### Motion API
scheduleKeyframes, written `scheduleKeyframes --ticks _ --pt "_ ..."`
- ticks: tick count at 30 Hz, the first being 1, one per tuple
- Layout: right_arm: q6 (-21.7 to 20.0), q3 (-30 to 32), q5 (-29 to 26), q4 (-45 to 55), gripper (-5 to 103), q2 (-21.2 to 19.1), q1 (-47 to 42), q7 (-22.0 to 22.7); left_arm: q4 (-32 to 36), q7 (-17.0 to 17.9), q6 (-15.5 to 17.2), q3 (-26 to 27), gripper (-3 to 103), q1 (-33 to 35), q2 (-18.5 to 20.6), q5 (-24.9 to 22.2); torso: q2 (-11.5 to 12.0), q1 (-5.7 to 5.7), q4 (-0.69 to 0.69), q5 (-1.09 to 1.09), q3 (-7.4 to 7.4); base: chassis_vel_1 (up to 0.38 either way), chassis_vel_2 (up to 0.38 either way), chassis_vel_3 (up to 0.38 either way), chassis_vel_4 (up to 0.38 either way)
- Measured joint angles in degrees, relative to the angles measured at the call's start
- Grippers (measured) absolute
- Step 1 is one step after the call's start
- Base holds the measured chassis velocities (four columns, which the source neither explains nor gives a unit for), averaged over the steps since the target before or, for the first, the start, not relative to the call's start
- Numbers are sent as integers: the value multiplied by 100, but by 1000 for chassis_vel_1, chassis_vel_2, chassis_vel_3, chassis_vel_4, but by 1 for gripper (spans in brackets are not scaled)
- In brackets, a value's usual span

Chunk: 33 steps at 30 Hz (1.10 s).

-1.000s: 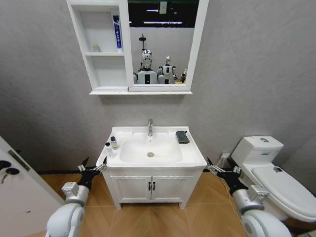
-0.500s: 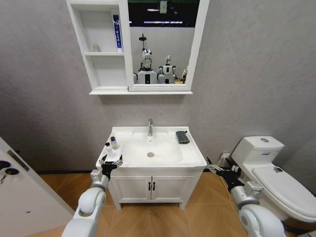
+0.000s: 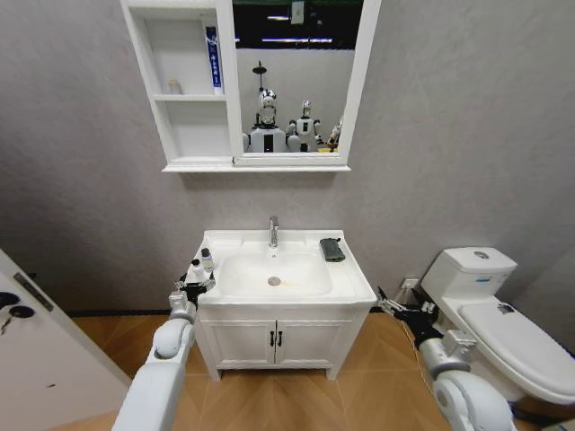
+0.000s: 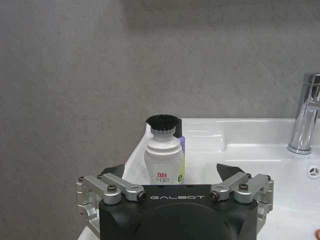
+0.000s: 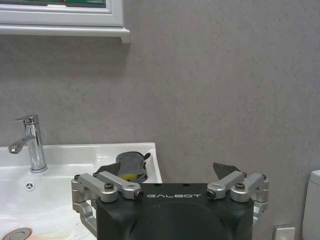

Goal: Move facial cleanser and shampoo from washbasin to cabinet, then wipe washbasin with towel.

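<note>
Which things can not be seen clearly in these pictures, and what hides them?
- Second bottle: left wrist view, hidden behind the white black-capped bottle; just a purple edge shows.
- White bottle's label: too small to read.
- Dark grey folded towel: right wrist view, lower part covered by the right gripper.
- White three-shelf cabinet: head view, top cut by the edge; the small item on its middle shelf is too small to identify.

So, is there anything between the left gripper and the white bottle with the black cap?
No. In the left wrist view the left gripper is open, and the white bottle stands just ahead with nothing between.
</note>
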<state>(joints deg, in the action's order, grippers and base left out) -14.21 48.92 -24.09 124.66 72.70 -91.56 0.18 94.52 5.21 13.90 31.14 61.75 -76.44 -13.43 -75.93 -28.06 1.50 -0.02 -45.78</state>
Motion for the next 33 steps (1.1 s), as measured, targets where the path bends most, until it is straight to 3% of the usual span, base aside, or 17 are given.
scheduleKeyframes --ticks 7,11,13,15,16,18,20,22,28,33 --pt "12 12 -1 29 100 12 -27 32 -137 -48 -48 -14 85 -47 -34 11 0 1 0 0 0 0 0 0 0" --pt "24 22 -6 55 100 11 -40 37 -235 -70 -86 15 69 -82 -52 27 0 1 0 0 0 0 0 0 0" --pt "34 22 -6 58 100 13 -45 37 -260 -75 -97 19 69 -98 -58 30 0 1 -1 0 0 0 0 0 0" --pt "65 2 2 78 100 53 -98 26 -357 -93 -113 35 53 -176 -84 38 0 1 0 0 1 0 0 0 0" --pt "65 2 2 78 100 53 -98 26 -357 -93 -113 35 53 -176 -84 38 0 1 0 0 1 0 0 0 0" --pt "91 -10 32 105 100 68 -155 10 -454 -106 -123 41 42 -266 -105 47 0 1 0 0 0 0 0 0 0" --pt "92 -8 32 115 100 63 -159 7 -477 -108 -123 42 42 -294 -109 48 0 1 1 0 0 0 0 0 0" --pt "91 20 23 120 100 18 -127 11 -466 -109 -116 56 29 -320 -107 46 0 1 1 0 0 0 0 0 0" --pt "64 20 9 125 100 -10 -45 40 198 31 146 137 28 -35 115 -227 0 1 1 -3 0 0 0 0 0" --pt "58 -71 86 111 100 28 -46 35 1499 573 696 319 28 269 744 -895 -1 1 -2 0 1 0 0 0 0"
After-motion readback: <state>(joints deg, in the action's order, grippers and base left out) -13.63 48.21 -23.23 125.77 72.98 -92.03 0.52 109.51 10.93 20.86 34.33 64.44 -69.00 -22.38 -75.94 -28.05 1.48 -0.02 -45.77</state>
